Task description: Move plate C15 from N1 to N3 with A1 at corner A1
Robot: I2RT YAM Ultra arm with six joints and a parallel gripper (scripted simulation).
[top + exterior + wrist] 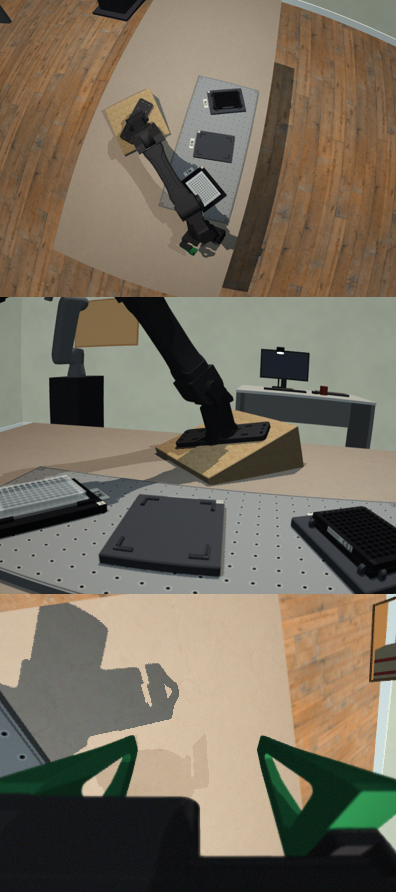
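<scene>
The clear 96-well plate C15 point(202, 188) sits on the black nest N1, turned at an angle to the deck; it also shows at the left in the exterior view point(36, 494). The empty landing nest N3 point(214, 146) lies mid-deck, with corner locators point(168, 529). The black plate C51 point(226, 98) point(353, 536) sits on nest N2. My gripper point(189, 248), with green fingers, is open and empty. It hangs over the bare table beyond the deck's end, apart from C15. In the wrist view the fingers frame only the table top.
The grey perforated deck point(212, 147) carries all three nests. My arm's base stands on a wooden wedge point(243, 450) beside the deck, and the arm point(169, 179) reaches over the deck's corner next to N1. The table's edge is near the gripper.
</scene>
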